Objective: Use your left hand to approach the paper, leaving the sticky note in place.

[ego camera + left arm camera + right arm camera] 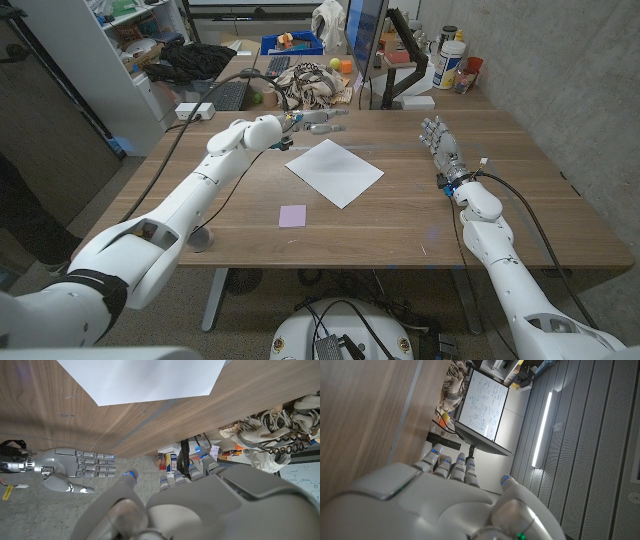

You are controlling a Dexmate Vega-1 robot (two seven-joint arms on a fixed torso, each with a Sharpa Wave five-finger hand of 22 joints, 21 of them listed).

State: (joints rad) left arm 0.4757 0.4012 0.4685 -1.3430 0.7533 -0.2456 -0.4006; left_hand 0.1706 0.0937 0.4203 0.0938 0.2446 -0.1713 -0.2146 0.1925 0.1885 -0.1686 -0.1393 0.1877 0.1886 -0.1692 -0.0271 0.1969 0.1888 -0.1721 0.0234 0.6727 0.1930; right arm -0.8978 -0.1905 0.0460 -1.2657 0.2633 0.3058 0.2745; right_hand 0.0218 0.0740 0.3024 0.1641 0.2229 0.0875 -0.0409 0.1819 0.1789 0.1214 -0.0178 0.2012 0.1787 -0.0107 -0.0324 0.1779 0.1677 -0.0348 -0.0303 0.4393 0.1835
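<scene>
A wooden table (400, 215) with a plank-grained top carries a white sheet of paper (334, 172), lying flat near the middle and turned cornerwise to the table's edges. A small lilac sticky note (293, 215) lies apart from it, closer to the near edge. At the far edge, a patterned cloth bundle (308, 84), a black keyboard (226, 96) and a monitor's stand (375, 98) crowd the surface.
</scene>
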